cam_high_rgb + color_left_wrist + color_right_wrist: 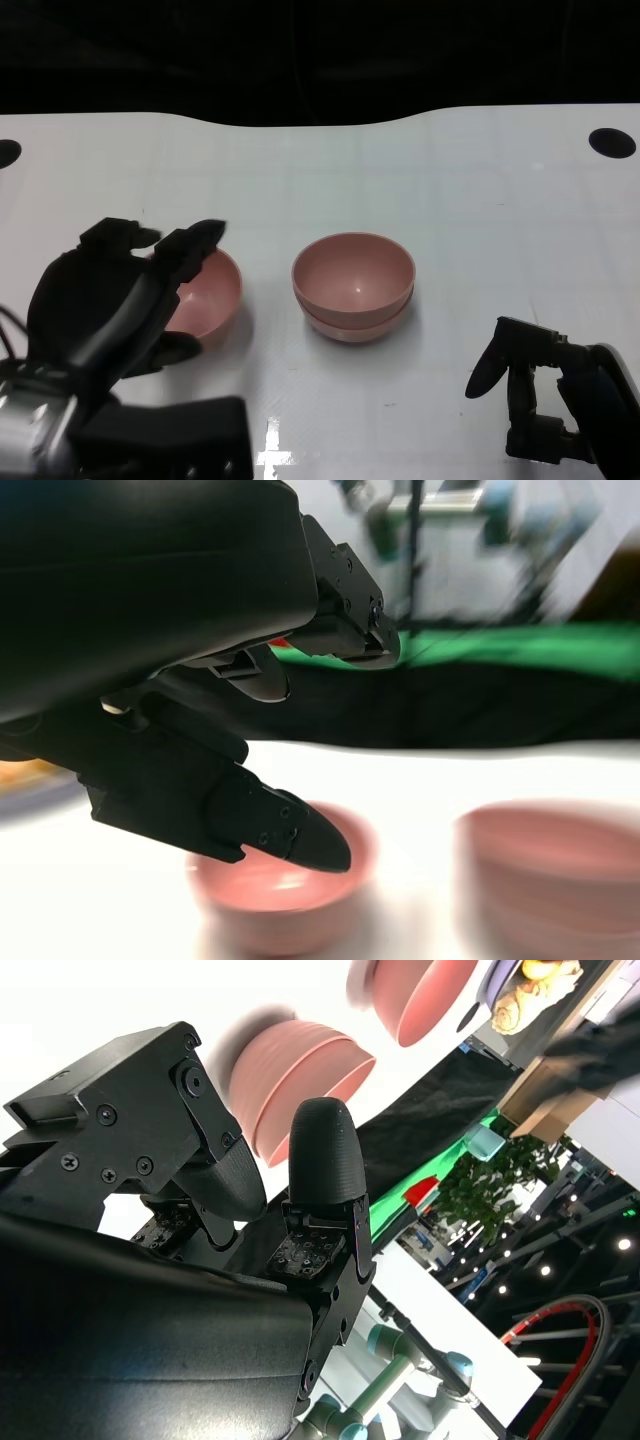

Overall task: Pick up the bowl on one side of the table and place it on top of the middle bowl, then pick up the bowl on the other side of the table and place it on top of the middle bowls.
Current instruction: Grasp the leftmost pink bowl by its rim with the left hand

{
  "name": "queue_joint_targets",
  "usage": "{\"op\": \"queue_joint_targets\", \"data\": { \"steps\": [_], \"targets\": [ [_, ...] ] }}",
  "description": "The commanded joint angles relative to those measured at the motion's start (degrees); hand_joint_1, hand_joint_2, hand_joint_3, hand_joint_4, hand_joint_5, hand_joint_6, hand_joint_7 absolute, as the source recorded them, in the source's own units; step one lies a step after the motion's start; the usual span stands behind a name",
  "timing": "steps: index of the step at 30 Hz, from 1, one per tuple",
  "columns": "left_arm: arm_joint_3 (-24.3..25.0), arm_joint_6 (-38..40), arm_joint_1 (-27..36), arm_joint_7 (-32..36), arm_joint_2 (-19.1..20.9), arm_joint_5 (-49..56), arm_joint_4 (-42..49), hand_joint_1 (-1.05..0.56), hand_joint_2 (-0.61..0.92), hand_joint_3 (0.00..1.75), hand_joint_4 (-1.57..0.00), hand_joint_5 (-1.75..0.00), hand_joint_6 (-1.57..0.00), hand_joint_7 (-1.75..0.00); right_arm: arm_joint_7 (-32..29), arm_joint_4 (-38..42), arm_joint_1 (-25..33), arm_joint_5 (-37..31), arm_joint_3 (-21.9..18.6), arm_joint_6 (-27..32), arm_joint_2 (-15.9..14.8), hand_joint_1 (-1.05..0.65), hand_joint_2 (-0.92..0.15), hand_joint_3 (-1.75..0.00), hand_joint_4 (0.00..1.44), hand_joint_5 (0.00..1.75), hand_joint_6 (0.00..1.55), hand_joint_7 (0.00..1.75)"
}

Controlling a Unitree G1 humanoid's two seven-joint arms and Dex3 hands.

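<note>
Two smooth, round pink bowls, nested as the middle stack, stand on the matte white surface. Left of the stack sits a single pink bowl. The left robot hand hovers over this bowl, fingers apart, holding nothing. Right of the stack, the right robot hand is empty, fingers close together.

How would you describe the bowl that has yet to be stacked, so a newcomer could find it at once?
Start at the white table and find the pink stacked bowls near its middle. Beside them, toward the robot's left, sits the single pink bowl. It stands alone rather than nested, and the fingers of the black left hand reach over its rim.
</note>
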Motion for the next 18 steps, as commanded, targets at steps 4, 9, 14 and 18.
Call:
{"op": "queue_joint_targets", "data": {
  "steps": [4,9,14,18],
  "targets": [
    [-2.39,4.59,-1.88,-0.76,1.17,2.68,0.31,-0.65,0.86,0.0,-0.33,-0.46,-0.36,0.0,-0.33,-0.44,0.01,-0.74,-0.54,0.27,-0.12,0.0,-0.11,-1.75,0.96,1.75,0.82,1.53],
    [-3.18,5.71,-2.02,-0.56,1.73,2.46,0.17,-0.65,0.86,0.0,-0.32,-0.48,-0.36,0.0,-0.23,-0.49,0.01,-0.77,-0.58,0.32,-0.05,0.01,-0.11,-1.75,0.96,1.75,0.82,1.53],
    [-4.3,7.51,-2.55,-2.54,2.47,3.18,0.13,-0.66,0.87,0.0,-0.3,-0.49,-0.34,0.0,-0.09,-0.71,0.03,-0.54,-0.57,0.49,0.08,0.0,-0.1,-1.74,0.96,1.75,0.82,1.52],
    [-5.36,8.18,-3.1,-4.47,3.15,2.59,1.54,-0.67,0.87,0.0,-0.31,-0.49,-0.35,0.0,-0.26,-0.73,0.06,-0.81,-0.59,0.51,0.09,0.0,-0.1,-1.75,0.96,1.75,0.82,1.52]
  ]
}}
